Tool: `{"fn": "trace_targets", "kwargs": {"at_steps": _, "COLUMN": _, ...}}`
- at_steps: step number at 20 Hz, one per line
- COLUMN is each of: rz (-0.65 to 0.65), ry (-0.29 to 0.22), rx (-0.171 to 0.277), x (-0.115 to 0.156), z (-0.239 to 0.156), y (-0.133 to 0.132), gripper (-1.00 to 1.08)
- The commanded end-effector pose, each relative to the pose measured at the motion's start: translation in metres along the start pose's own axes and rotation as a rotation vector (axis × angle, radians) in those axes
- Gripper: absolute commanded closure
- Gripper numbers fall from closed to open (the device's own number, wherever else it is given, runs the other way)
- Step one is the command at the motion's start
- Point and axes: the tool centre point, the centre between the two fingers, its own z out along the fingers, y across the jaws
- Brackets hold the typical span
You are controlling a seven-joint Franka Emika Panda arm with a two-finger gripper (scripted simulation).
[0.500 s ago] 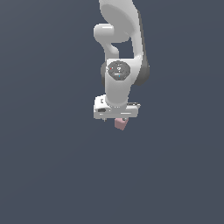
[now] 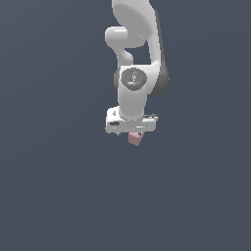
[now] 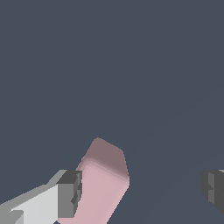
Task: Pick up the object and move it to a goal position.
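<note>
In the exterior view the pale-pink cube, the object, shows just under the white gripper at the end of the arm. The wrist view has the object tilted and lying against one dark finger pad. The other pad stands far off, with a wide gap between it and the cube. The gripper is open, its fingers about twice the cube's width apart. The cube's near part is hidden behind the first finger.
Only a uniform dark grey-blue surface surrounds the arm in both views. The white arm rises from the gripper toward the top of the exterior view.
</note>
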Motion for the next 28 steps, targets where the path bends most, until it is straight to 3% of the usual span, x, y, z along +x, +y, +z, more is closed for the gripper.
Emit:
{"fn": "trace_targets", "kwargs": {"at_steps": 1, "rz": 0.001, "ry": -0.003, "rx": 0.004, "x": 0.0, "z": -0.001, "y": -0.001, "gripper": -0.92}}
{"fn": "trace_targets", "kwargs": {"at_steps": 14, "rz": 0.077, "ry": 0.011, "rx": 0.003, "x": -0.008, "z": 0.005, "y": -0.009, "gripper": -0.92}}
{"fn": "trace_targets", "kwargs": {"at_steps": 28, "rz": 0.351, "ry": 0.058, "rx": 0.012, "x": -0.039, "z": 0.023, "y": -0.033, "gripper": -0.92}}
